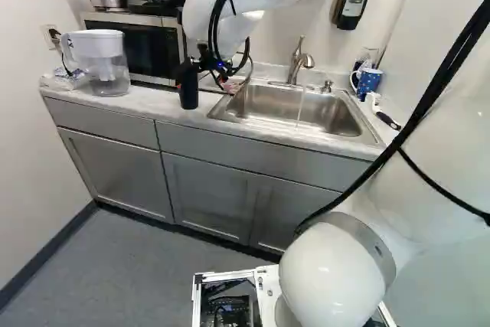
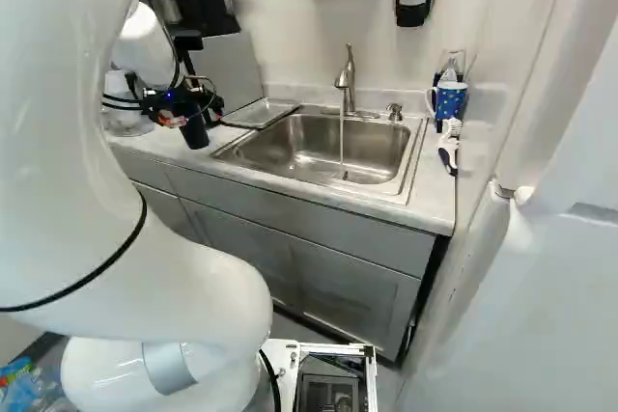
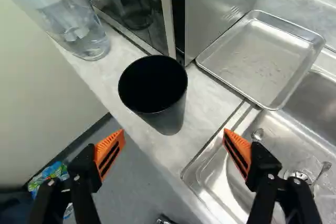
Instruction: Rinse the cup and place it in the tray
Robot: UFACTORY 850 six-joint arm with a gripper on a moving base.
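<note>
Your gripper (image 2: 182, 103) has its fingers (image 3: 109, 153) spread wide apart, with the black cup (image 3: 167, 114) standing upright on the counter (image 3: 202, 98) just ahead of them. The tray (image 3: 257, 59) lies beside the cup, at the sink's (image 2: 319, 147) edge. Water runs from the tap (image 2: 347, 79) into the sink.

The left and right base views look ahead and a little down from behind the white, rounded robot arm (image 2: 58, 142), one on each side of it, sharing the rectangular stainless-steel sink (image 2: 280, 147) and pale marbled counter (image 1: 153, 100). The wrist view faces steeply down from much nearer, sharing the tall black round cup (image 3: 170, 119) with both base views and the shallow silver metal tray (image 3: 257, 61) with the right one.
</note>
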